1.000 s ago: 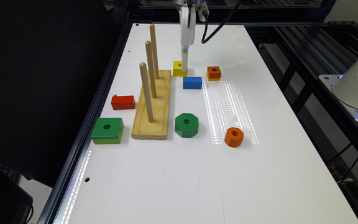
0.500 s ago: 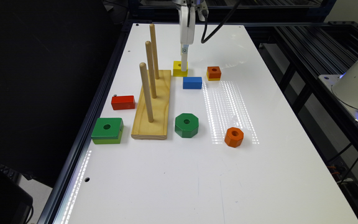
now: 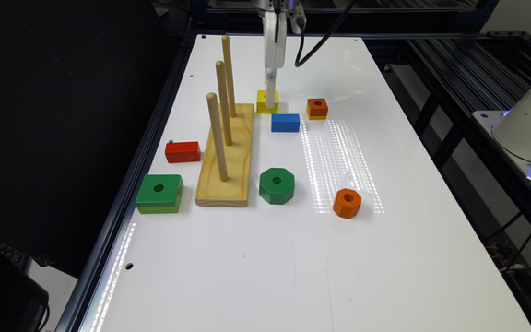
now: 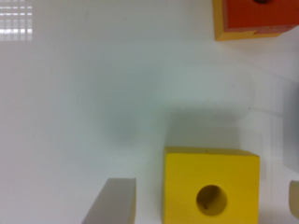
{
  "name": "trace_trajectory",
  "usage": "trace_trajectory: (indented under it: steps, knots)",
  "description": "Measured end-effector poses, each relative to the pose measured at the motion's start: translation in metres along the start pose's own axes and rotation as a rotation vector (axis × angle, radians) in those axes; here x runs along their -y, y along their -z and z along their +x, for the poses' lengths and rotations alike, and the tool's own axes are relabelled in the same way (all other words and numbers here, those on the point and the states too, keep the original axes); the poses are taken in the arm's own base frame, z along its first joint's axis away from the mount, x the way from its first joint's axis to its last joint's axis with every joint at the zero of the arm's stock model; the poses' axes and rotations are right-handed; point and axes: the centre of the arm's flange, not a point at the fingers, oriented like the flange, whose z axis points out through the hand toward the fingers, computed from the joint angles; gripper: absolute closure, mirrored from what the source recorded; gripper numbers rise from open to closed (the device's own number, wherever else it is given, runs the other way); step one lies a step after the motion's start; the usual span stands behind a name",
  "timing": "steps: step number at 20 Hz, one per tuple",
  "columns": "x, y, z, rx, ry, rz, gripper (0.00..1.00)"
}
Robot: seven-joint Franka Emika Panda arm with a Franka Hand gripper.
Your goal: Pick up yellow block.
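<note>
- The yellow block (image 3: pixel 266 102) lies flat on the white table (image 3: pixel 385 258), toward the far edge and just off the far end of the wooden peg base (image 3: pixel 228 157). Its round centre hole faces straight up.
- The block is square, so it has no long axis; its sides run roughly in line with the table's edges.
- The gripper (image 3: pixel 271 99) comes straight down from above and reaches the block's top on the side toward the exterior view's right.
- In the wrist view, the yellow block (image 4: pixel 210 186) sits with one grey finger (image 4: pixel 112 201) apart from one side of it and a second finger (image 4: pixel 293 198) at the picture's edge past its other side. The jaws stand wide, straddling the block with nothing clamped.
- A blue block (image 3: pixel 286 122) lies just beside the yellow block, on its near side toward the exterior view's right.
- An orange-topped square block (image 3: pixel 317 108) sits near, further toward the exterior view's right; it also shows in the wrist view (image 4: pixel 254 16).
- Three upright pegs (image 3: pixel 223 101) rise from the wooden base.
</note>
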Motion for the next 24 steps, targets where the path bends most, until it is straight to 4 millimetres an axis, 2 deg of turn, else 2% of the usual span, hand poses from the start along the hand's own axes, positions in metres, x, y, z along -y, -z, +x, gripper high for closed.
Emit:
trace_trajectory:
  steps: [2, 11, 17, 24]
  knots:
    - [0.001, -0.006, 0.002, 0.001, 0.0, 0.001, 0.0]
    - [0.002, -0.008, 0.004, 0.002, 0.0, 0.001, 0.0]
    - [0.001, -0.024, 0.003, 0.007, -0.001, 0.0, 0.0]
    - [0.002, -0.025, 0.003, 0.005, -0.001, 0.001, 0.0]
